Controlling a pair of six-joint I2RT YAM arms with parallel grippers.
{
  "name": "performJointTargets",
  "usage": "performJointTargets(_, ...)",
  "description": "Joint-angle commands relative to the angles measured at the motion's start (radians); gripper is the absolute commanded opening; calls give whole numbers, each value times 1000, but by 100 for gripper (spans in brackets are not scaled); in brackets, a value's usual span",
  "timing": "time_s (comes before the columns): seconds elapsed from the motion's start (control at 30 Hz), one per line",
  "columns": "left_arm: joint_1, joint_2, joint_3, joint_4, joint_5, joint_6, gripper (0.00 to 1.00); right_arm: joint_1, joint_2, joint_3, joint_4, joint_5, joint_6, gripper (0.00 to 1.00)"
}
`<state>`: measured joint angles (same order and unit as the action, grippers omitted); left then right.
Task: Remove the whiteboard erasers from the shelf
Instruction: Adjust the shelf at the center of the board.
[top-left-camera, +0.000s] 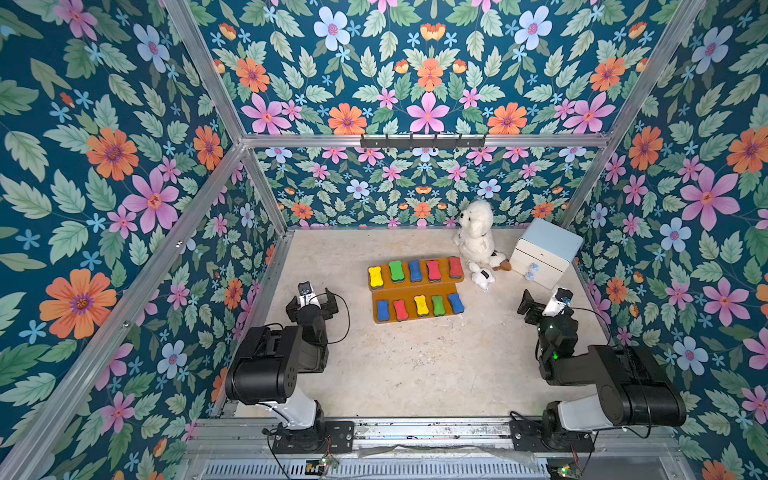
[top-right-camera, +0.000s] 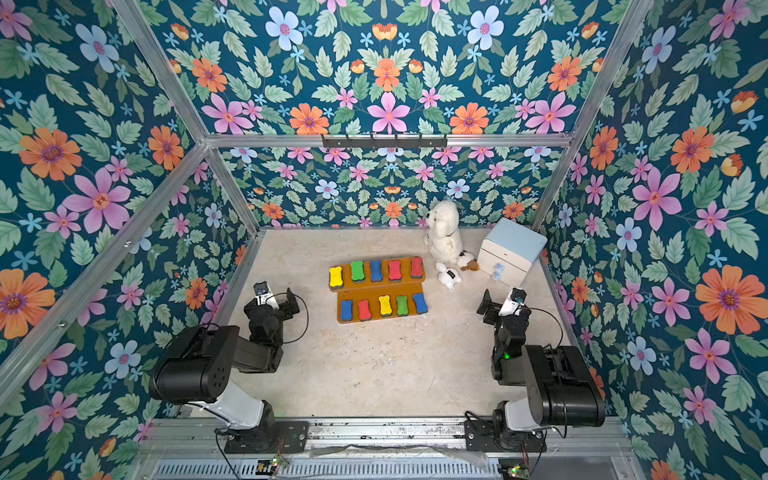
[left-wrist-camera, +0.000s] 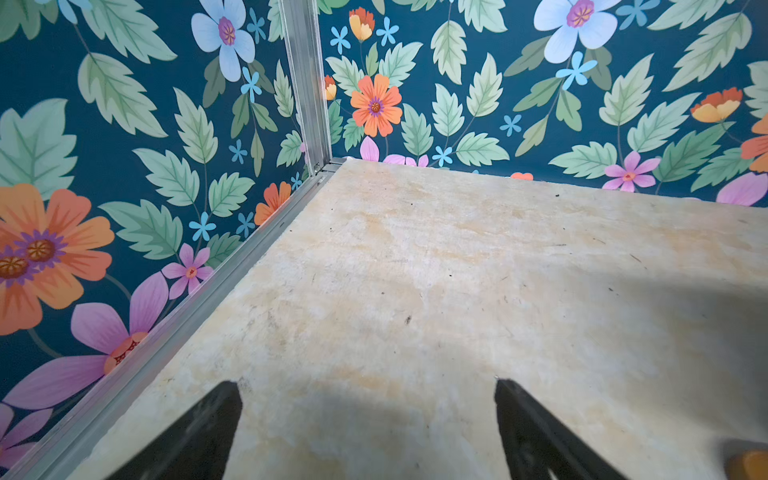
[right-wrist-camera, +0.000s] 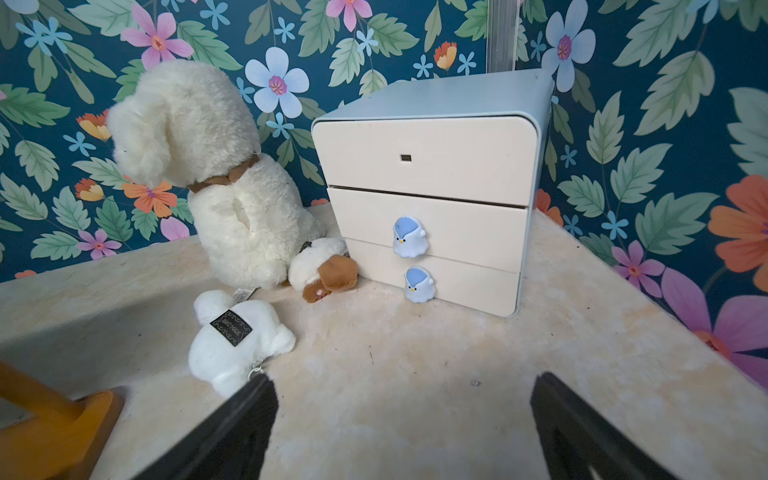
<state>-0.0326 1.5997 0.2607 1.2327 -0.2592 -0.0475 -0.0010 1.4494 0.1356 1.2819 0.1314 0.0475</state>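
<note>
White plush toys (top-left-camera: 476, 237) lie between shelf (top-left-camera: 415, 287) and drawer box (top-left-camera: 544, 253).

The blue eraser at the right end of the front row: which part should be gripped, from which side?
Probably grip the blue eraser by its narrow waist from straight above: it lies flat on the shelf, with the green eraser close beside.

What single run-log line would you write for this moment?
stage: not started | whiteboard erasers: all ten on shelf | left pincer: open, empty | right pincer: open, empty
</note>
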Motion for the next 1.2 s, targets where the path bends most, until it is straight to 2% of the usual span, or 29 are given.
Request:
performJointTargets(0.0,0,0,3,28,-3,-5,99,1,0,3,48,14,-9,99)
performJointTargets(0.4,-9,0,5,24,-12,0,99,0,0,5,44,13,-9,99)
performJointTargets(0.43,-9,-1,3,28,-16,0,99,0,0,4,45,13,-9,99)
performJointTargets(0.47,-21,-9,-1,36,-67,-4,99,0,0,3,49,16,-9,99)
performJointTargets(0.5,-25,-24,-11,30,-60,2,99,1,-3,0,61,47,-8,99)
performJointTargets(0.53,-29,-42,-17,29,-43,15,99,3,-38,-1,29,77,1,99)
performJointTargets(0.57,-43,-68,-9,13,-75,31,99,8,-105,4,-36,101,2,99)
performJointTargets(0.6,-65,-107,15,-58,-164,26,99,17,-173,17,-119,123,2,99)
performJointTargets(0.63,-69,-165,47,-179,-189,9,99,29,-263,42,-224,163,7,99)
performJointTargets(0.7,-71,-254,72,-267,-205,-17,99,49,-407,101,-429,223,121,99)
performJointTargets(0.73,-73,-304,93,-345,-204,-80,99,57,-476,143,-537,220,182,99)
performJointTargets(0.83,-73,-406,240,-679,-56,-297,99,122,-585,286,-812,176,281,99)
performJointTargets(0.93,-78,-375,369,-893,97,-479,99,183,-577,452,-1061,-8,351,99)
performJointTargets(1.0,-81,-338,424,-967,179,-553,92,199,-512,548,-1168,-180,369,99)
performJointTargets(1.07,-81,-308,461,-1009,267,-586,86,241,-446,615,-1227,-273,356,99)
performJointTargets(1.17,-81,-285,490,-1035,406,-611,83,272,-365,679,-1258,-378,356,99)
